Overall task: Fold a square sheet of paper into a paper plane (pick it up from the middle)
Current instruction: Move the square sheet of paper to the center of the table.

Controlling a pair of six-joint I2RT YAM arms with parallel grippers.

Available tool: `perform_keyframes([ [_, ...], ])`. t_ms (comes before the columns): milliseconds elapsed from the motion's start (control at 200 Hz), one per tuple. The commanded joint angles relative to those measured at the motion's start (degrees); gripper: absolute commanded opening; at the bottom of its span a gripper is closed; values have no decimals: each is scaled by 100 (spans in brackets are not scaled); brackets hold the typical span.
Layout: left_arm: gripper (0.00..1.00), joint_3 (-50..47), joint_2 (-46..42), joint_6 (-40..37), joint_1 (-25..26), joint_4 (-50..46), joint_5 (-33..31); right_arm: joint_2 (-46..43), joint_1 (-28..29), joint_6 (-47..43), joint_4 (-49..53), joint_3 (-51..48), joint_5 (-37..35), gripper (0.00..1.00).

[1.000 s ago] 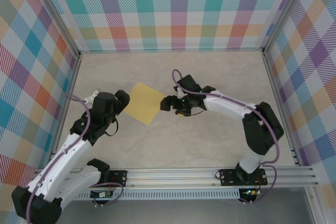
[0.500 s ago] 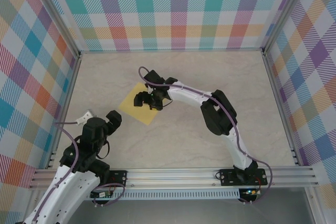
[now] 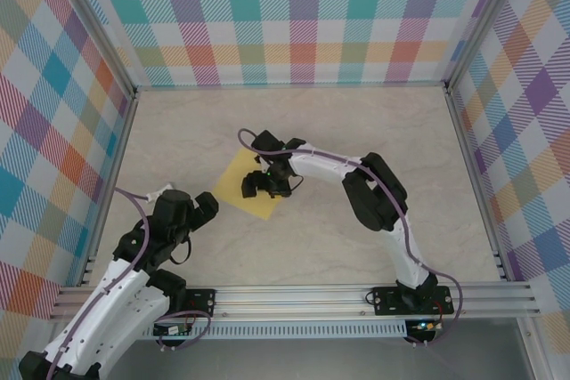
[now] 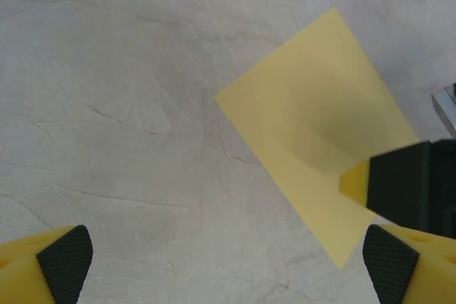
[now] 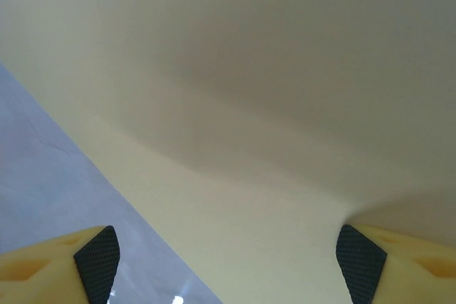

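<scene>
1. One marbled tabletop (image 3: 374,140) carries everything, and checked panels (image 3: 294,15) wall it in on three sides.
2. Left of the tabletop's centre, the square sheet of paper (image 3: 232,187) is laid flat, well apart from every edge. No crease or fold can be made out, so the task is judged to be at its very start. The pick-up from the middle is not yet done, and all the folding of the plane is left.
3. Being square, the sheet has no long axis. It is set diamond-wise: one corner is pointed toward the far edge, the opposite one toward the near edge, and the other two toward the left and right edges, with a slight skew.
4. Over the sheet's middle the right gripper (image 3: 264,189) is held low with its jaws spread wide. Nothing is clamped between them — whether the pads (image 5: 96,261) touch the paper cannot be told.
5. Toward the near left corner the left gripper (image 4: 228,261) is held fully spread over bare tabletop, just beside the sheet — nothing is held in it.
</scene>
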State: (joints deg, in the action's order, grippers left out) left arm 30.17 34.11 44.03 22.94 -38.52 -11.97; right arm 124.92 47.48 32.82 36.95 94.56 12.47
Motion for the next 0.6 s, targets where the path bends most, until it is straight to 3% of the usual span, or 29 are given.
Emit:
perform_keyframes([
  [0,100,177,143,-135,-70,-6,358,-404,-165,-977,483,-860,-355,84],
  [150,100,176,327,-241,-70,-67,593,-1055,-592,-1968,482,-1548,-727,83],
  [325,100,112,403,-288,-70,89,625,-1287,-987,-2029,728,-1114,-667,84],
  [595,100,202,983,-462,-70,756,737,-1313,-889,314,-526,-1127,464,83],
])
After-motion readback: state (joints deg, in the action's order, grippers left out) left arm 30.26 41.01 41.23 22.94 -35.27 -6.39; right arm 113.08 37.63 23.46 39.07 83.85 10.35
